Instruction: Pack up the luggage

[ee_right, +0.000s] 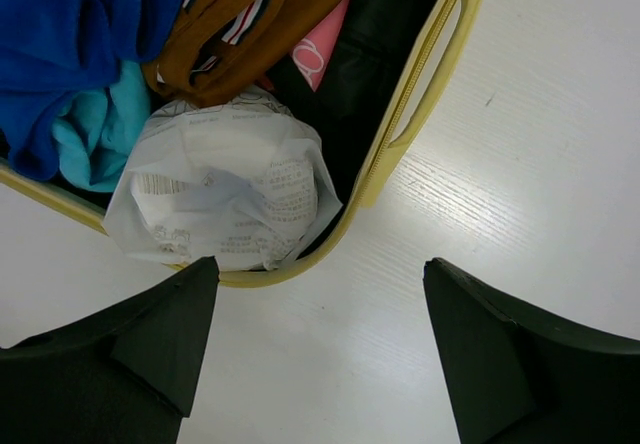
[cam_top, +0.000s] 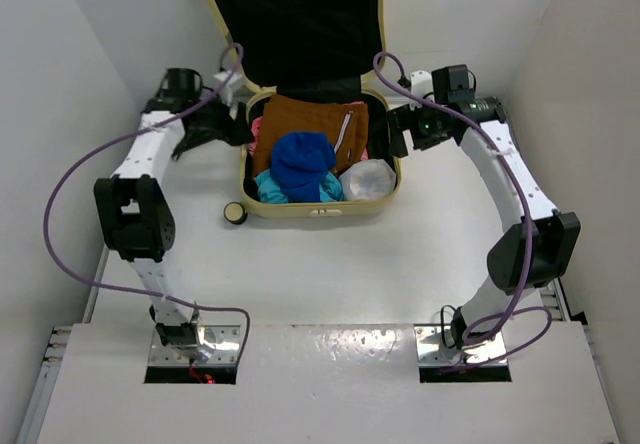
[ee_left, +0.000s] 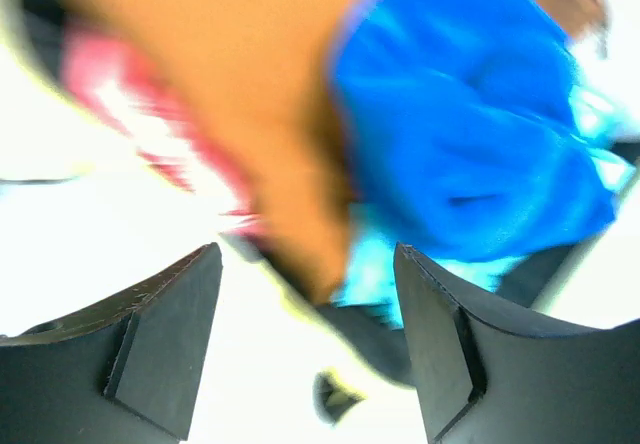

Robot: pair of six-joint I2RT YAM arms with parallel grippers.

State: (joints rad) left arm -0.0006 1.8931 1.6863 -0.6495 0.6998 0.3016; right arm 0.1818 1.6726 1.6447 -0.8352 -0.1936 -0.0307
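While both arms flank the luggage (cam_top: 322,208), I see it lying open at the far middle of the table (cam_top: 330,284), its black-lined lid (cam_top: 300,24) raised at the back. The lower shell is heaped: a brown garment (cam_top: 310,119) at the back, a blue garment (cam_top: 303,162) on top in the middle, turquoise cloth (cam_top: 272,190) at the near left corner, something pink (cam_top: 257,129) against the left wall, and a crumpled white plastic bag (cam_top: 368,179) in the near right corner.

My left gripper (ee_left: 307,264) sits just beside the case's left wall, fingers spread apart with nothing between them; its wrist view is blurred. My right gripper (ee_right: 320,269) hangs by the right wall near the white bag, jaws likewise wide and empty.

Each arm's purple cable crowds the lid: the left cable (cam_top: 60,194) arcs up to its lower left corner, and the right cable (cam_top: 385,64) loops at its right edge. A small black wheel (cam_top: 235,214) juts from the near left corner.
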